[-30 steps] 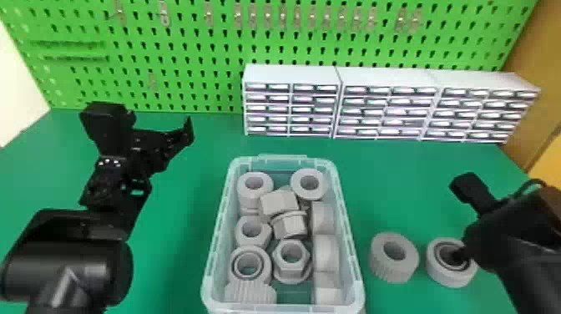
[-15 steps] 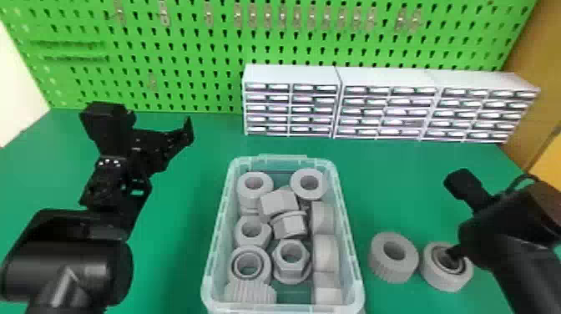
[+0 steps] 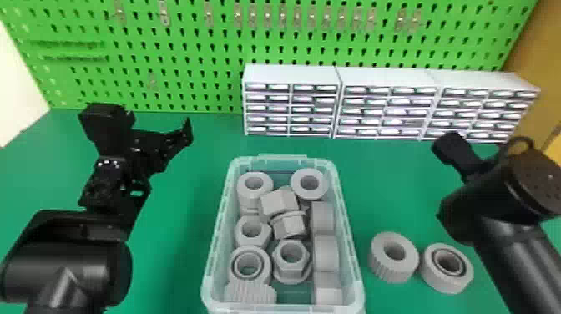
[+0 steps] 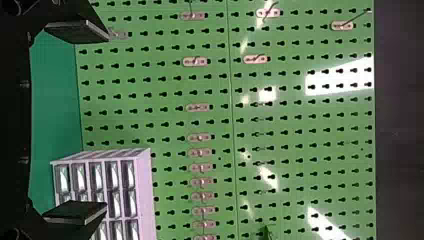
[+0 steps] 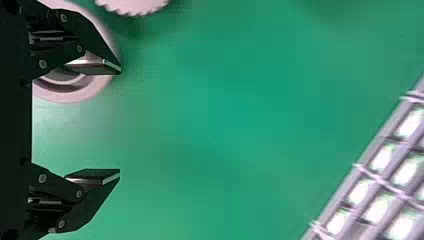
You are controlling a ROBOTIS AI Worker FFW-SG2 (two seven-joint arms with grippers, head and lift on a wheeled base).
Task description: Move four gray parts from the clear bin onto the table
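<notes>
Gray parts (image 3: 291, 255) fill much of the bin (image 3: 352, 259); two rings sit outside, on the table (image 3: 188, 259).
Right of the bin, the ribbed ring (image 3: 388, 274) lies nearer it, the smooth ring (image 3: 448, 286) just beside. The right pincer (image 3: 461, 158) is spread wide with nothing in its grasp, one finger overlapping a ring in its wrist view. The left pincer (image 3: 160, 144), also wide apart and empty, hangs left of the bin.
</notes>
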